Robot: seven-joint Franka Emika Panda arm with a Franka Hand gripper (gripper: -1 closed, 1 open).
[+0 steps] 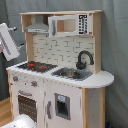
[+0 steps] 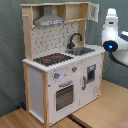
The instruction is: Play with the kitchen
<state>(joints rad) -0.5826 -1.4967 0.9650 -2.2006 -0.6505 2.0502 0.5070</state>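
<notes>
you can tell from the first exterior view that the tool is apart; in the second only the arm point(image 2: 112, 37) shows, at three o'clock of the kitchen point(image 2: 62, 60), clear of it. come in slowly toward the faucet point(image 2: 74, 40) and sink point(image 1: 70, 73), avoiding the worktop point(image 1: 102, 79) edge.

We see the kitchen point(image 1: 60, 95) in white and light wood, with a black faucet point(image 1: 84, 59), a black hob point(image 2: 53, 59) with red rings, a grey hood point(image 2: 49, 20), and a white back wall point(image 1: 59, 50) with thin dark lines.
</notes>
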